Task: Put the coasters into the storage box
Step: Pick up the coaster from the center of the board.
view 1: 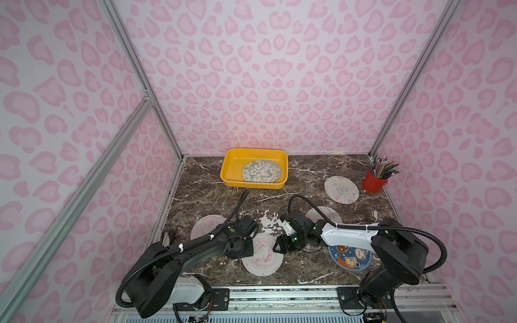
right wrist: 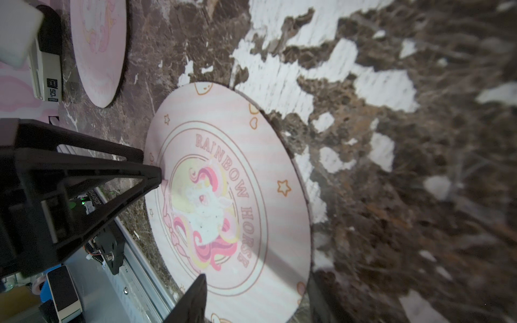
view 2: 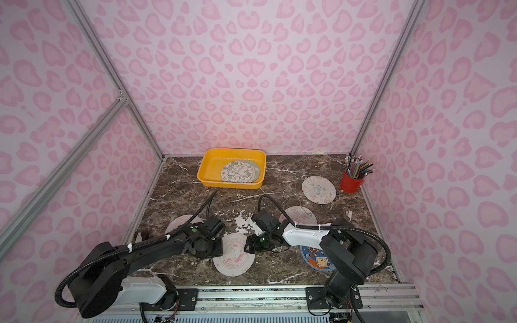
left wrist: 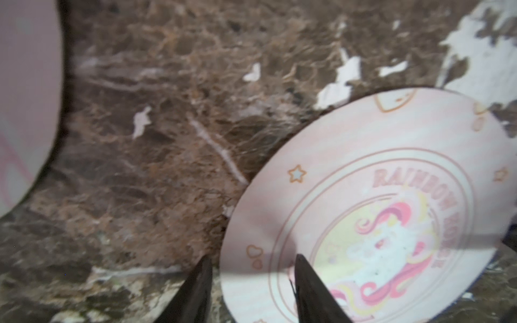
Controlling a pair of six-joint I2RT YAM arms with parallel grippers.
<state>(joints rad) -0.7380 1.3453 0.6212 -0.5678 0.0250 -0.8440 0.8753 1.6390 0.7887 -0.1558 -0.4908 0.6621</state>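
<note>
Marble table first. The yellow storage box sits at its back edge, well apart from both arms, with a green-floral coaster on top of a few others inside. More lie loose, among them the butterfly coaster and the dark blue coaster.

The Rainbow Horse coaster lies flat near the front, between the grippers. The left gripper is spread and straddles its rim. One fingertip is over the print and the other is over marble. We judge it is there to tip the thin disc's edge up. The right gripper is spread and empty at the opposite rim, likely to steady the disc.
</note>
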